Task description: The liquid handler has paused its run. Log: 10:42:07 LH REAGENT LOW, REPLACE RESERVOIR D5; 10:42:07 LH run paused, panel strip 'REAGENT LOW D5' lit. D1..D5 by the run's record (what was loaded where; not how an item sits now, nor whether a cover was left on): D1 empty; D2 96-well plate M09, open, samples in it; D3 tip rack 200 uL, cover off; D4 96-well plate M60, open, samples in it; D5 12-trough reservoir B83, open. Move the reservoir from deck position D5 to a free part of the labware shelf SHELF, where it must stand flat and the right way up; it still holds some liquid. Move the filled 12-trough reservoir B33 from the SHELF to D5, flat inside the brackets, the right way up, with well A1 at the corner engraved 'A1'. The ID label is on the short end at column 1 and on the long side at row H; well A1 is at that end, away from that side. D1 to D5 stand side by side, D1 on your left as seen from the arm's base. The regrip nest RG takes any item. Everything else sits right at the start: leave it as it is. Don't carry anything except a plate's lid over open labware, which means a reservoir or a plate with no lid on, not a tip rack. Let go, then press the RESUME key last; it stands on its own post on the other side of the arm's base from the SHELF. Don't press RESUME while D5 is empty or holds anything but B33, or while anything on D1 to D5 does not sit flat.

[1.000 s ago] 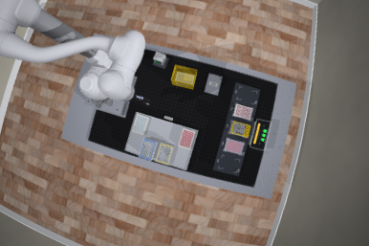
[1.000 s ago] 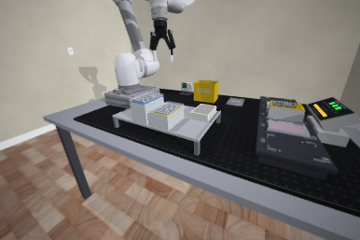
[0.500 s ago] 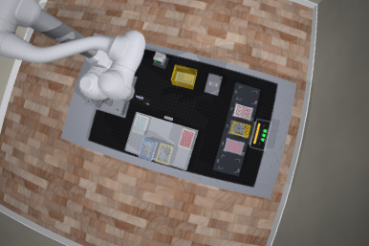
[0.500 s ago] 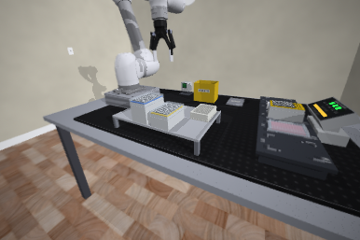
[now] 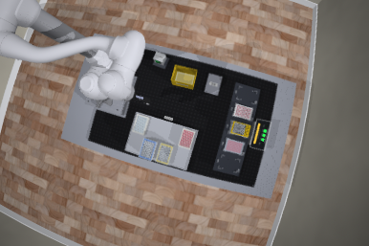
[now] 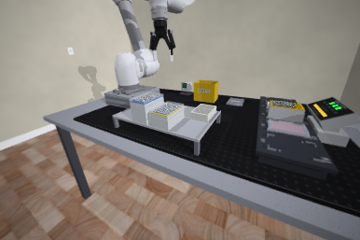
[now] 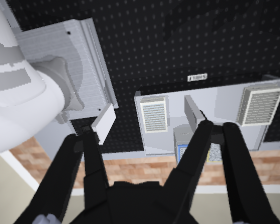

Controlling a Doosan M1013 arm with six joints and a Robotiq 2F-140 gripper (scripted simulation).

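One view alone shows gripper (image 6: 161,46) open.

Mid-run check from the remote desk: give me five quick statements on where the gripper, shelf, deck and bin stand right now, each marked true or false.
1. The gripper is open and holds nothing. True.
2. The gripper is resting on the deck. False: it hangs high near the arm's base, far from the deck.
3. Several pieces of labware stand on the shelf. True.
4. The yellow bin stands on the shelf. False: it stands on the black mat, behind the shelf.
5. The instrument panel shows green lights. True.
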